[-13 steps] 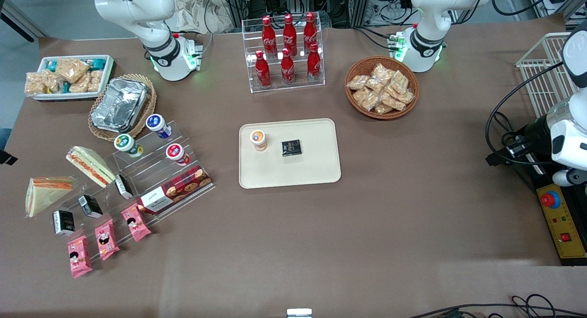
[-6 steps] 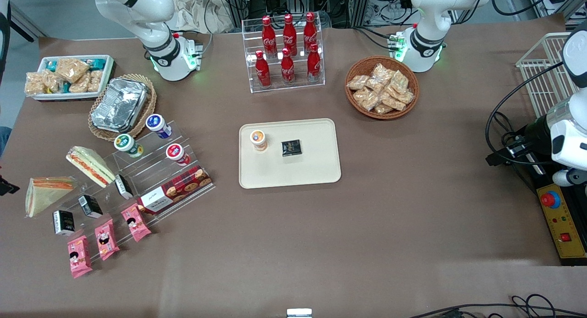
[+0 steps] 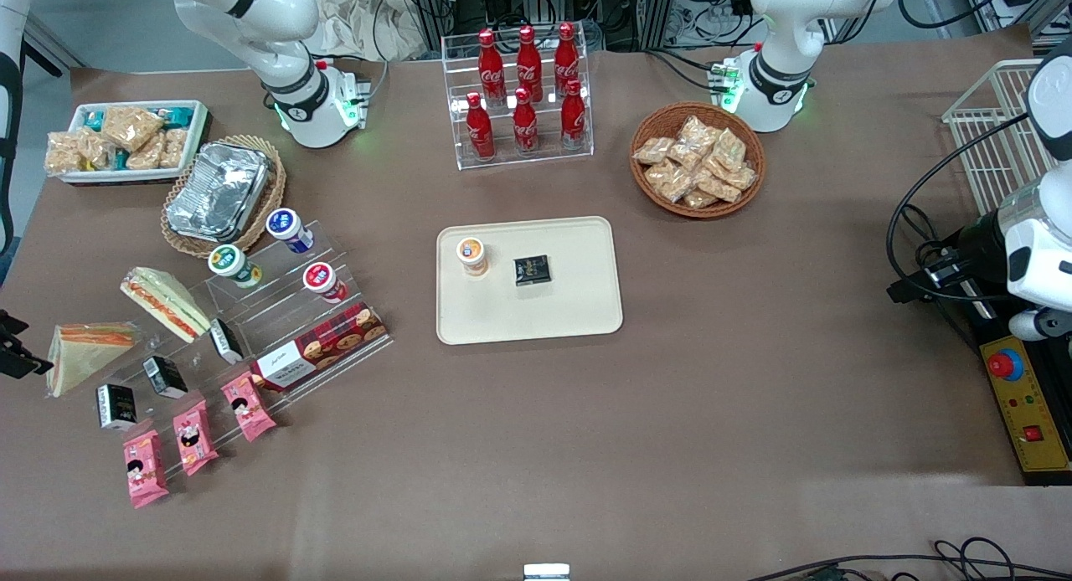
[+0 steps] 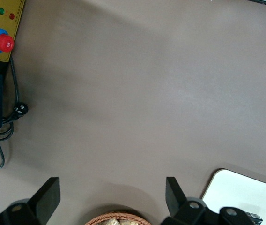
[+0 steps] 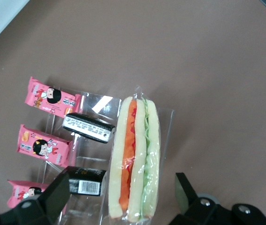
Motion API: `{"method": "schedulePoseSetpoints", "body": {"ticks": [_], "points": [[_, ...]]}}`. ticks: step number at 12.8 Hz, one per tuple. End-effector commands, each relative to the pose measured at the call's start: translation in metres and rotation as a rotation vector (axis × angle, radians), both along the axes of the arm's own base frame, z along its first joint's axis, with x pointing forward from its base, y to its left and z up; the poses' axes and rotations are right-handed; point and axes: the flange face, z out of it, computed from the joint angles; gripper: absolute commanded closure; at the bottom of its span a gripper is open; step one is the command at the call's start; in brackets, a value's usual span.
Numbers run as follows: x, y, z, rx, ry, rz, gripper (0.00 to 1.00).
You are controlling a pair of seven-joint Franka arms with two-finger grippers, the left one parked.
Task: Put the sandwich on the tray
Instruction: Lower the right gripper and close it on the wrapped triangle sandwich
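The sandwich (image 3: 84, 352) is a clear-wrapped white wedge lying at the working arm's end of the table, beside the clear stepped stand. In the right wrist view the sandwich (image 5: 135, 159) shows its orange and green filling edge. My gripper (image 5: 123, 197) is open above it, with one finger on each side of the wedge's end. In the front view only a dark bit of the gripper (image 3: 15, 357) shows at the picture's edge, beside the sandwich. The cream tray (image 3: 578, 254) lies mid-table and holds an orange-lidded cup (image 3: 471, 254) and a small black box (image 3: 532, 269).
A second wedge with a speckled filling side (image 3: 163, 300) lies a little farther from the camera. The clear stand (image 3: 276, 313) carries cups, black boxes (image 5: 86, 127), pink snack packs (image 5: 51, 98) and a cookie box. A foil container (image 3: 219, 189), a white snack bin (image 3: 126, 139), cola bottles (image 3: 523, 95) and a snack basket (image 3: 697, 158) stand farther back.
My gripper has moved nearer to the front camera along the table's end and now sits beside the sandwich. Nothing on the table has moved.
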Motion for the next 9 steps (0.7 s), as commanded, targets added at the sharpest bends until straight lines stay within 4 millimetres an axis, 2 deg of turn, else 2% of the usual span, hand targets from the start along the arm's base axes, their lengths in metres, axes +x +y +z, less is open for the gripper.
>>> {"method": "schedulePoseSetpoints", "body": {"ticks": [1,6,9], "points": [[0.003,-0.008,-0.015,0.041,-0.003,-0.044,0.00],[0.003,-0.008,-0.038,0.067,0.024,-0.057,0.01],[0.003,-0.008,-0.057,0.102,0.036,-0.078,0.09]]}}
